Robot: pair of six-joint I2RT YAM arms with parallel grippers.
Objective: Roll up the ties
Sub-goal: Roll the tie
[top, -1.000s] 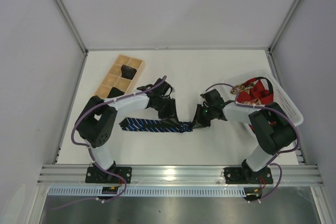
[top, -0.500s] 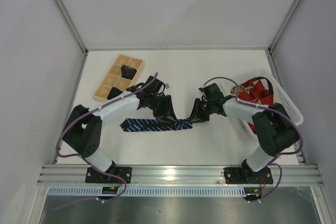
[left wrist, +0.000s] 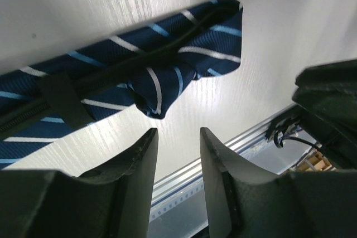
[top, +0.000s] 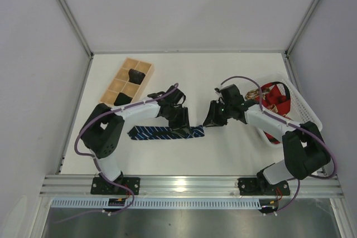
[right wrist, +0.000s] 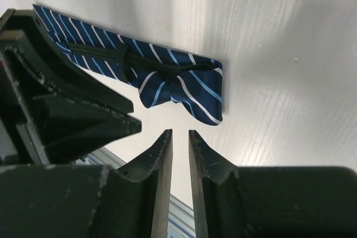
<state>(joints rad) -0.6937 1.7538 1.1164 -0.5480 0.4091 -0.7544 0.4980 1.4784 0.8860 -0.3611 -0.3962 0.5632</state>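
Lying flat mid-tabletop (top: 240, 149), the navy striped tie (top: 162, 132) is folded over at its right end. The left hand (left wrist: 177, 135) hovers over that end, fingers apart and empty. The right hand (right wrist: 179, 135) hangs just beside it, fingers narrowly apart, gripping nothing. Red ties (top: 272, 97) fill a white basket (top: 305, 108) at right; rolled ties (top: 135, 74) sit in a wooden tray (top: 118, 86).

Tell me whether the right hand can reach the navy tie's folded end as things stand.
Probably yes. The right hand hangs just off the folded end of the navy tie, fingers slightly apart and empty, only table between. The left hand sits close beside, so room is tight.
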